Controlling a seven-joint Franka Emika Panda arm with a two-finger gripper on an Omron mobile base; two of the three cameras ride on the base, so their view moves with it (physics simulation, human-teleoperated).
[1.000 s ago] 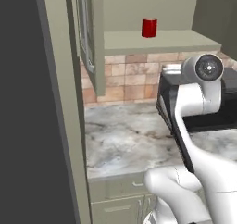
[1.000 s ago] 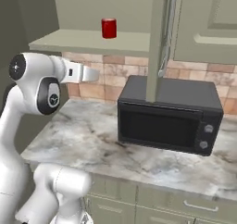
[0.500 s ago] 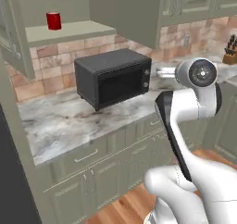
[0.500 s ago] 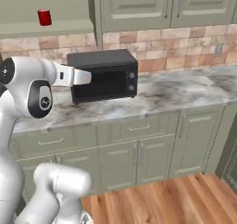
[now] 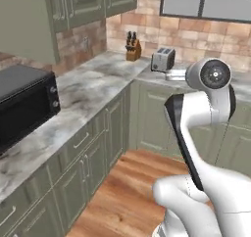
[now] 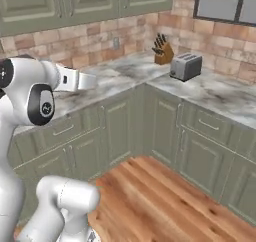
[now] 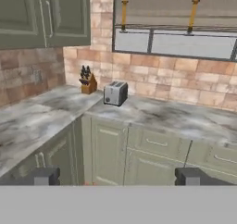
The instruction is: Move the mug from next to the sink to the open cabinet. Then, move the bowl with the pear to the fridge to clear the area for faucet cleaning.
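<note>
While my gripper [image 7: 118,176] points across the kitchen, its two dark fingertips stand far apart at the lower left and lower right of the hand view with nothing between them, so it is wide open and holding nothing. The bowl, the pear, the sink and the fridge are nowhere to be seen in these pictures, so I cannot say where they lie from here. What I do see is a corner of grey marble counter [image 7: 41,119] with a toaster [image 7: 115,93] near the middle of the hand view, a knife block [image 7: 87,82] just to its left against the brick wall, and a window [image 7: 178,19] along the top right. In the left base view a black microwave [image 5: 24,106] sits at the left edge. I judge the bowl to be stiff, smooth and breakable, light enough for one pinch on its rim, with one finger inside and one outside. The pear would sit loose in it and could roll, so I would keep the bowl level and move slowly
</note>
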